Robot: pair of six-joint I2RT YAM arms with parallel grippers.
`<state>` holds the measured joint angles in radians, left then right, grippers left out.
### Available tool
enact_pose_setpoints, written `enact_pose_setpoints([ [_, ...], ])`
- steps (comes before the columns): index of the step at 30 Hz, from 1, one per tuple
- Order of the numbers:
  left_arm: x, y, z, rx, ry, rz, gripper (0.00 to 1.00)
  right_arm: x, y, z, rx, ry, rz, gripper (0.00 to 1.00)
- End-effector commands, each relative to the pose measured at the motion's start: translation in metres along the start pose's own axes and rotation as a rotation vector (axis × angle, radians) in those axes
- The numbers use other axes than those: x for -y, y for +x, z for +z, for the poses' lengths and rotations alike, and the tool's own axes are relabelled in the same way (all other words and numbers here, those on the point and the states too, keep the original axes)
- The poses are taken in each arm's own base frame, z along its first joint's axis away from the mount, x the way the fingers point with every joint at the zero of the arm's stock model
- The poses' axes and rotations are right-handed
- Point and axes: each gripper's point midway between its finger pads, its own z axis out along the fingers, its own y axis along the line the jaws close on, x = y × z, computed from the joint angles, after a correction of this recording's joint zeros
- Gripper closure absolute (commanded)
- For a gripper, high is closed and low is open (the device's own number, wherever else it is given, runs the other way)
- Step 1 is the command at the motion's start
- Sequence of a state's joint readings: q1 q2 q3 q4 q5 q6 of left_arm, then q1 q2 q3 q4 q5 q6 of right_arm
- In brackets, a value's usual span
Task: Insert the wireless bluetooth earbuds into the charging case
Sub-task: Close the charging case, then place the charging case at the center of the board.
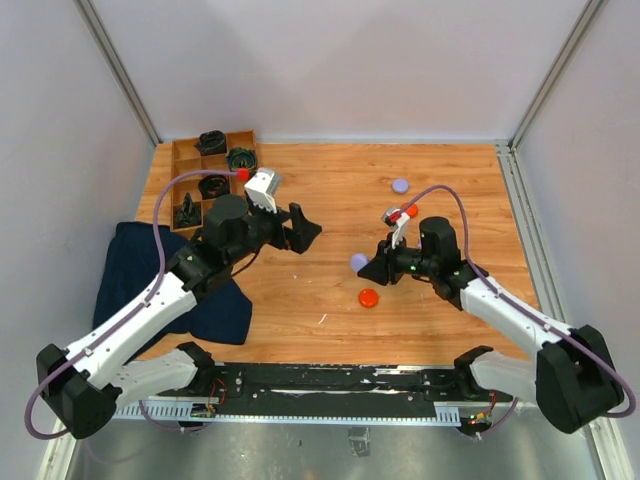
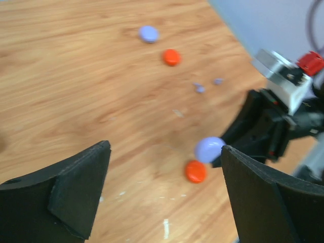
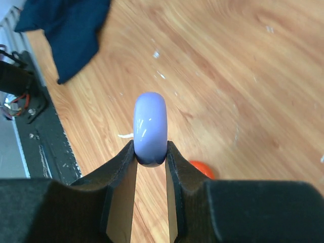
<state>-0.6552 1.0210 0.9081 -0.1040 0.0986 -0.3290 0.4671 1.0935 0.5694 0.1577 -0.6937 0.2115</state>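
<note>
My right gripper (image 3: pixel 150 147) is shut on a lavender round charging case (image 3: pixel 150 124), which stands on edge between the fingertips, lifted above the table. From above, that case (image 1: pixel 359 262) sits at the tip of the right gripper (image 1: pixel 372 268). Just below it, an orange-red case (image 1: pixel 369 297) lies flat on the wood. My left gripper (image 2: pixel 164 148) hangs wide open with nothing between its fingers, left of centre (image 1: pixel 305 228). Two tiny lavender earbuds (image 2: pixel 200 88) lie on the table farther off. A second lavender case (image 2: pixel 148 34) and a second orange-red case (image 2: pixel 171 56) lie beyond them.
A wooden compartment tray (image 1: pixel 176 170) with black coiled bundles (image 1: pixel 242 158) stands at the back left. A dark blue cloth (image 1: pixel 140 265) lies crumpled at the left, under the left arm. White walls close in the table on three sides.
</note>
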Motion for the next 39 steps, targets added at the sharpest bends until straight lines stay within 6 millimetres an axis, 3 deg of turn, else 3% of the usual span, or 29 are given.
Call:
enact_pose_setpoints([
  [1,-0.068,-0.015,-0.029,0.037,-0.384,0.12,0.01,0.031,0.016,0.003,-0.104,0.123,0.129,0.94],
  [7,-0.095,-0.023,-0.048,0.095,-0.532,0.179,0.01,0.052,0.036,0.02,-0.191,0.184,0.245,0.92],
  [14,-0.13,-0.019,-0.073,0.15,-0.689,0.137,0.01,0.062,0.059,0.034,-0.304,0.187,0.356,0.9],
  [25,-0.135,-0.037,-0.096,0.271,-0.689,0.072,0.01,0.079,0.087,0.032,-0.406,0.291,0.426,0.74],
  [33,-0.132,-0.039,-0.095,0.279,-0.659,0.056,0.01,0.086,0.079,0.016,-0.433,0.374,0.369,0.49],
  [39,-0.13,-0.04,-0.096,0.287,-0.652,0.049,0.01,0.099,0.043,0.003,-0.378,0.461,0.228,0.31],
])
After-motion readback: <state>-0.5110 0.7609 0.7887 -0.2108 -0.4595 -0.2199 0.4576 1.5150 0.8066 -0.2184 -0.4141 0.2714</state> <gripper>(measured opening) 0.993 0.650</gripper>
